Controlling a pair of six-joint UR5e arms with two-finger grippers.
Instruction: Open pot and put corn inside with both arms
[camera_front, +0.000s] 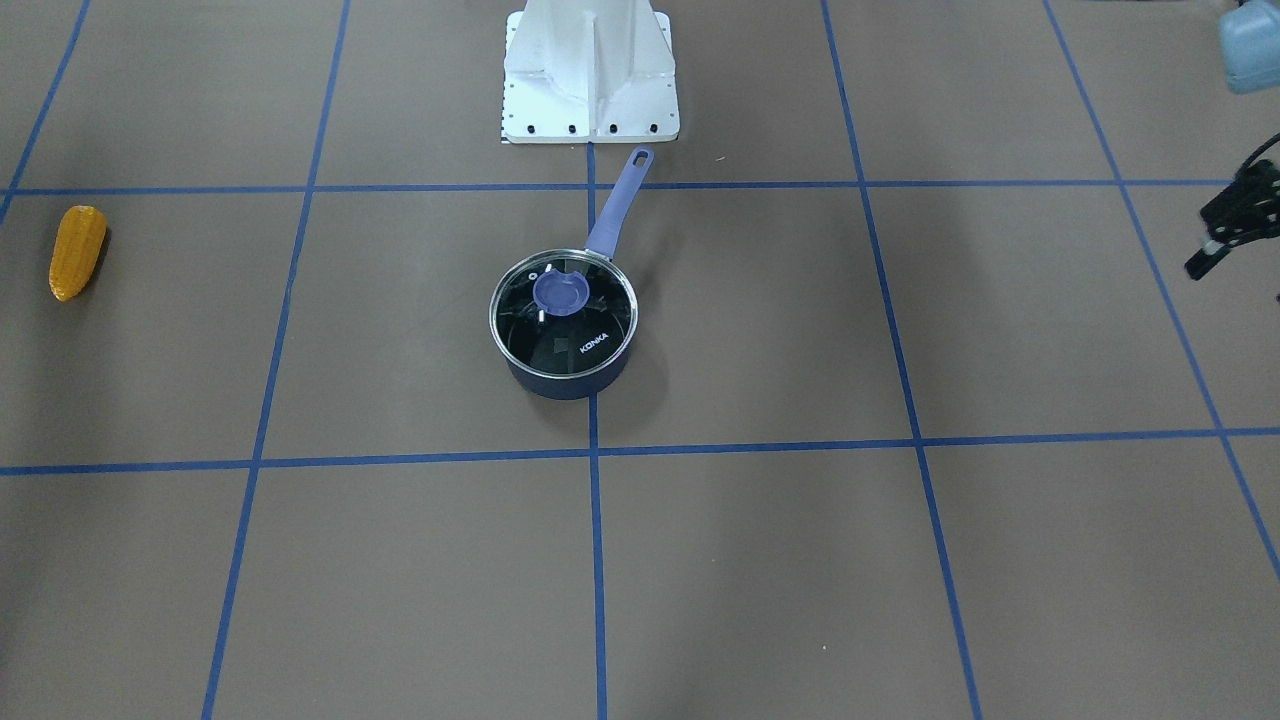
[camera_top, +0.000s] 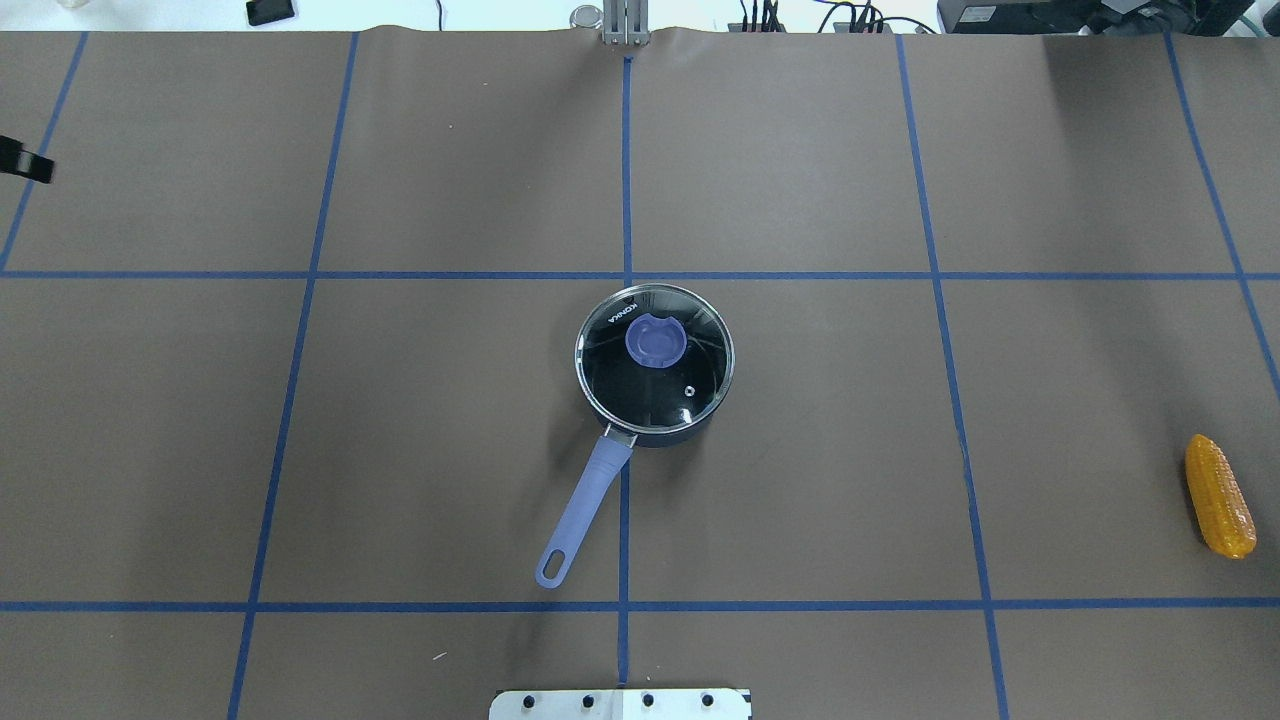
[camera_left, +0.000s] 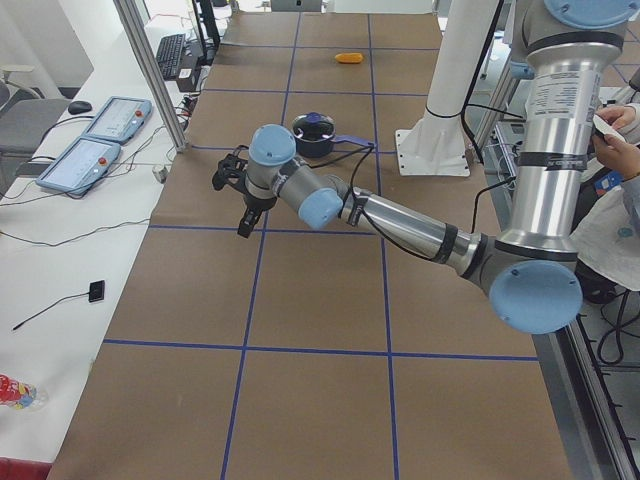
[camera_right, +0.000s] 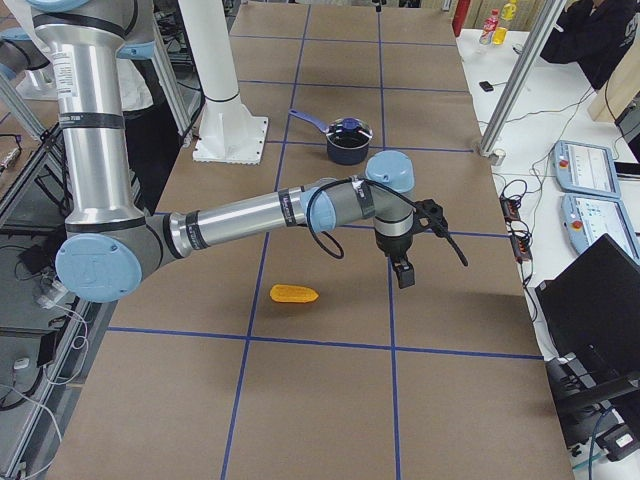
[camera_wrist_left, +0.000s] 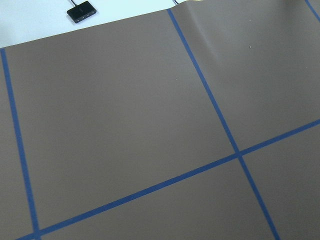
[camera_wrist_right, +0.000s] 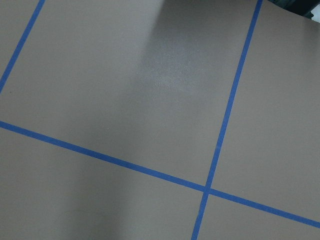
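The jaws are open on both arms. The left gripper (camera_front: 1225, 235) shows only as a cut-off black shape at the frame edge in the front and overhead views. The right gripper (camera_right: 403, 262) shows in the right side view alone. Neither one holds anything, as far as the views show.

Clock reference: overhead view, 12 o'clock pointing away from the robot.

**Task status**
1. Nothing of the task appears done.
2. The pot (camera_front: 565, 385) stands upright at the centre of the table (camera_top: 450, 420), its handle (camera_top: 590, 500) pointing to about 7 o'clock.
3. The glass lid (camera_top: 655, 385) sits level on the pot rim, with its purple knob (camera_top: 655, 340) on top.
4. The corn (camera_top: 1218, 495) lies on its side at about 4 o'clock from the pot, well apart from it, well in from the table's edge.

**Remaining steps, as judged**
- Lift the lid by its knob.
- Pick up the corn.
- Place it in the pot.

**Surroundings and obstructions**
- The left gripper hangs above the table at about 10 o'clock from the pot, well apart from it.
- The right gripper hangs above the table near the corn without touching it.
- The white mounting base (camera_front: 590, 70) stands at 6 o'clock, near the handle's end.
- The closed lid is the one barrier between corn and pot.
- The long handle projects toward the robot and may hinder a low approach from 7 o'clock.
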